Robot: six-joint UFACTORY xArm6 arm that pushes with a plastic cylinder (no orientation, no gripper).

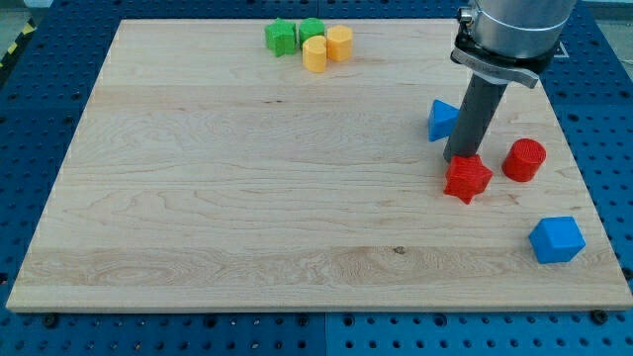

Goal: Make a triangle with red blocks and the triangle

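Pincer: none fitted, so no grip state; our rod tip (457, 161) sits behind the red star block (467, 179) at frame right, likely nudging it between blue triangle block (442, 120) and red cylinder (523, 159).

Nothing readable anywhere from where I'm standing. No labels, brand marks, numbers or signs on the wooden tabletop (247, 178), none on any of the coloured blocks, and none on the dark rod or the grey arm housing above it.
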